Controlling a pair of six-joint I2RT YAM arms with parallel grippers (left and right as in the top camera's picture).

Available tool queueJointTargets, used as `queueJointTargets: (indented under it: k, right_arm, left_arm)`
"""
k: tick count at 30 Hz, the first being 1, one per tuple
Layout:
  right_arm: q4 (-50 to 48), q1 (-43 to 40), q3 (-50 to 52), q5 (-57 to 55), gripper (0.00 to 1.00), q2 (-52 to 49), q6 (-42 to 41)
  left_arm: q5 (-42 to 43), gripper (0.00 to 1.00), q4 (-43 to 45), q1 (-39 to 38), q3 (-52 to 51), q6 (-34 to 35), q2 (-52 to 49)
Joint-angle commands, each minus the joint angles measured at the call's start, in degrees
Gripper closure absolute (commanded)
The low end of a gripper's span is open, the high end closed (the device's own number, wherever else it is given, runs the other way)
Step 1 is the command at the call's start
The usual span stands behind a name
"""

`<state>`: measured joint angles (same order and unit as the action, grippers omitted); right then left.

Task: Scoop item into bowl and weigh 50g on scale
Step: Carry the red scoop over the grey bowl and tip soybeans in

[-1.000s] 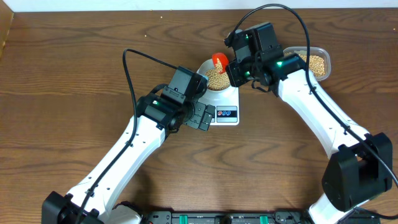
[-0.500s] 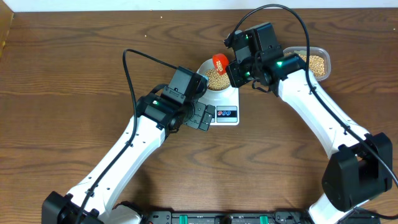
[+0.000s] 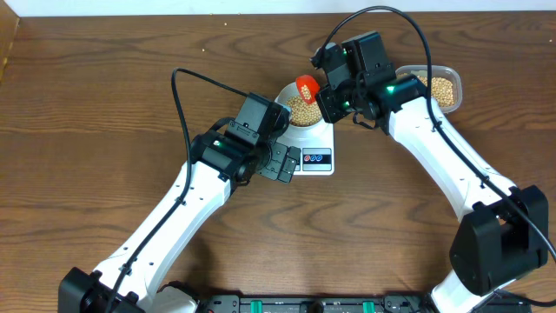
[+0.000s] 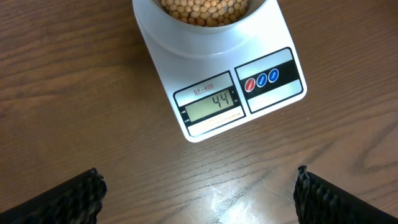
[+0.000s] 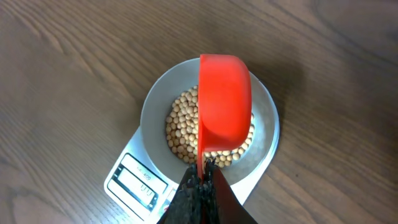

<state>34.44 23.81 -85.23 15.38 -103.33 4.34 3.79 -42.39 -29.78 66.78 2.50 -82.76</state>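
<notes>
Nothing has visibly moved since earlier: red scoop [image 5: 225, 106] tipped over the bowl [image 5: 152, 106], display [image 4: 211, 101] reading 44.
Right jaws clench the scoop's handle, its long axis running straight out from them across the beans [image 5: 180, 130]. The bowl sits on the scale [image 4: 186, 74]. Left jaws gape empty above the worktop [image 4: 74, 93]. The supply tub [image 3: 456, 85] lies nearer the right arm.

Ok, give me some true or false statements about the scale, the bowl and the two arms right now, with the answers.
1. The scale shows 44 on its display. True.
2. The bowl stands on the table beside the scale. False: it stands on the scale, with beans in it.
3. The right fingers hold the red scoop over the bowl. True.
4. The left fingers grip the bowl. False: they are spread open and empty.
5. The clear tub is empty. False: it holds beans.
</notes>
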Motion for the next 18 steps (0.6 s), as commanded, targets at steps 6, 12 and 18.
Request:
queueJointTargets:
  k: [6, 12, 18]
  right_arm:
    - [0.15, 0.28, -0.07, 0.0, 0.99, 1.03, 5.14]
    - [0.76, 0.31, -0.07, 0.42, 0.99, 1.03, 7.67]
    - [0.9, 0.28, -0.07, 0.66, 0.99, 1.03, 9.57]
  left_arm:
    - [0.09, 0.01, -0.24, 0.13, 0.28, -1.01, 0.46]
    - [0.09, 0.01, -0.22, 0.13, 0.28, -1.01, 0.46]
    - [0.09, 0.01, -0.22, 0.13, 0.28, -1.01, 0.46]
